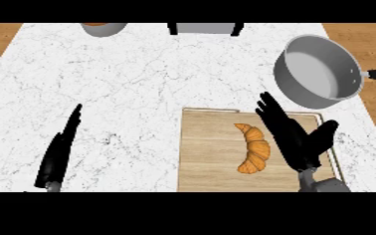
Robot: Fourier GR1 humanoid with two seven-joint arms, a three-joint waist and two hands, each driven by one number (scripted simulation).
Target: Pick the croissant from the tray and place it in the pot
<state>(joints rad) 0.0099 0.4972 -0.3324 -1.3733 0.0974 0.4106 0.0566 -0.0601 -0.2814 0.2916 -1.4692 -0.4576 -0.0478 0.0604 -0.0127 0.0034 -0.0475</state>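
Note:
An orange croissant (252, 148) lies on the wooden tray (209, 152) at the lower right of the counter. My right hand (292, 137) hovers over the tray just right of the croissant, fingers straight and spread, thumb out to the right, touching nothing. The grey pot (317, 73) sits tilted in view at the far right, beyond the tray, with nothing inside. My left hand (60, 149) rests open at the lower left, fingers pointing up.
A grey bowl-like object (103, 28) shows at the counter's far edge on the left. A grey appliance (206, 28) stands at the far edge in the middle. Wood floor shows past both far corners.

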